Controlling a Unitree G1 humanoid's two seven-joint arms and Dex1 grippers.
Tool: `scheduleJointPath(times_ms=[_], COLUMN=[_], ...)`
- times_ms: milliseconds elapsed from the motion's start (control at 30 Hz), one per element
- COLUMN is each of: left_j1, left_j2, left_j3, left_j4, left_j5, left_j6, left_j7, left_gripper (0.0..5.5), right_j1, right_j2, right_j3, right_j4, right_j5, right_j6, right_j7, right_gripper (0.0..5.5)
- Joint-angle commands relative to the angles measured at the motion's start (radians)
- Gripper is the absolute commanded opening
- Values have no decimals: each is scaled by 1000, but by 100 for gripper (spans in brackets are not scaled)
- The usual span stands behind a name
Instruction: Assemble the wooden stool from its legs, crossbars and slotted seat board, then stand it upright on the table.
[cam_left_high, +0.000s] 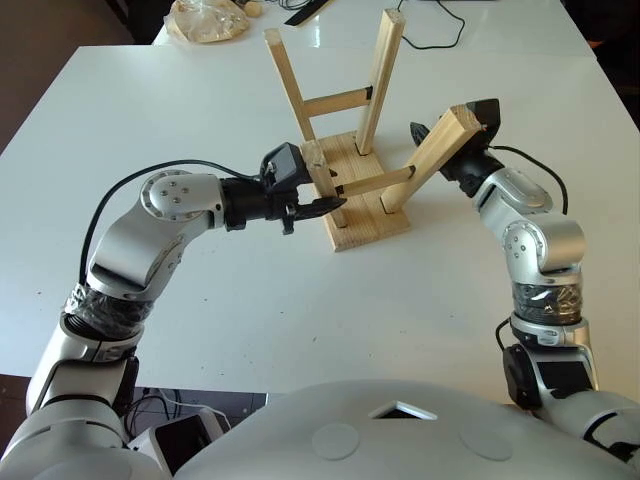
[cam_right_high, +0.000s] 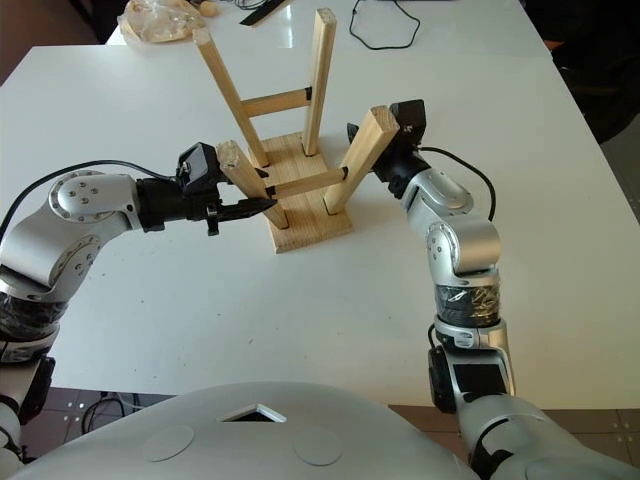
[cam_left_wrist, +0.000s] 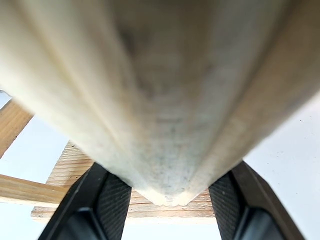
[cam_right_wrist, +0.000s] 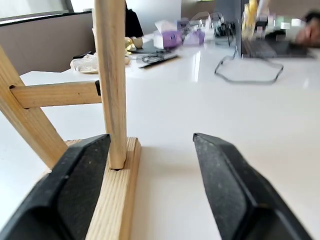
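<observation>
White table (cam_left_high: 200, 330) with bag (cam_left_high: 208, 20), cable (cam_left_high: 432, 47)

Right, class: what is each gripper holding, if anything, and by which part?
The left gripper clamps the near left leg about halfway up, well above the seat board. The right gripper is open and grips nothing.

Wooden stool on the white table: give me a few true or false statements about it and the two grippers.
1. The slotted wooden seat board lies flat on the white table, with the legs pointing up. True.
2. The left gripper hangs open, clear of the wood. False: it is shut on the near left wooden leg.
3. The right gripper is open, holding nothing. True.
4. No crossbar joins the two far legs. False: a wooden crossbar spans them.
</observation>
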Motion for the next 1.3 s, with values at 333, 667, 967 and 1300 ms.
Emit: scheduleJointPath(times_ms=[333,667,967,1300], left_j1=[62,67,66,67], left_j2=[-12,-21,-41,-21], left_j3=[-109,-106,-118,-104], left_j4=[80,96,64,79], left_j5=[80,79,70,76], left_j6=[119,114,133,126], left_j7=[33,42,50,41], left_gripper=[204,204,204,204], right_j1=[-89,15,-50,-95], right_j2=[-276,-50,-20,-286], right_j3=[-38,211,215,-43], right_j4=[430,56,-125,539], right_j5=[-305,-214,-47,-346], right_j6=[-425,-308,-36,-511], right_j7=[83,145,102,50], right_gripper=[306,306,306,306])
